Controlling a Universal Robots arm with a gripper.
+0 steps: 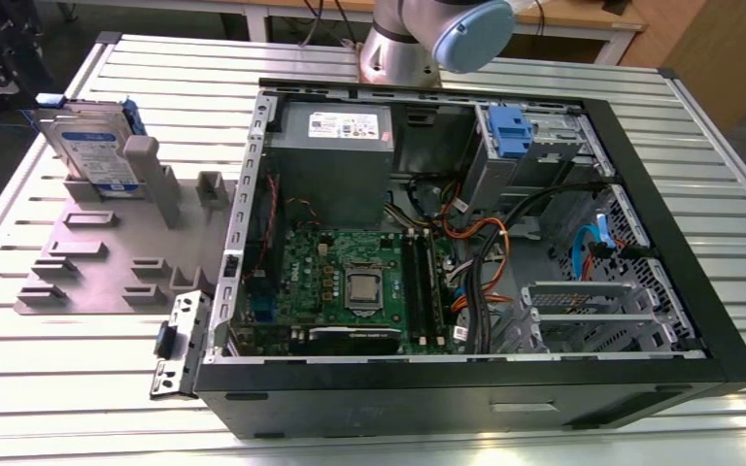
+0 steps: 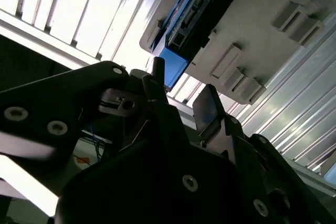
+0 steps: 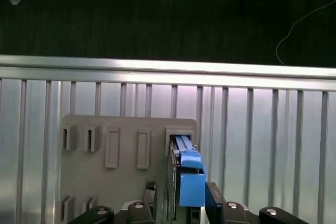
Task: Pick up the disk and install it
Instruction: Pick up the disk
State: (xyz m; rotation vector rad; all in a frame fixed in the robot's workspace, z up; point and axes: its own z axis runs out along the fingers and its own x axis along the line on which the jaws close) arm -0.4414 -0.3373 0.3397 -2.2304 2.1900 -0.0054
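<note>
Disk (image 1: 94, 146) upright in grey holder (image 1: 88, 252) slot near tabletop (image 1: 710, 146) corner, exterior view's left. End effector (image 3: 181, 186) spread, empty, lined up over disk, not touching.

This is a robotics lab: a slatted aluminium bench (image 1: 62, 388) carries an opened computer case (image 1: 477, 393) and a grey fixture plate (image 1: 88, 262).
</note>
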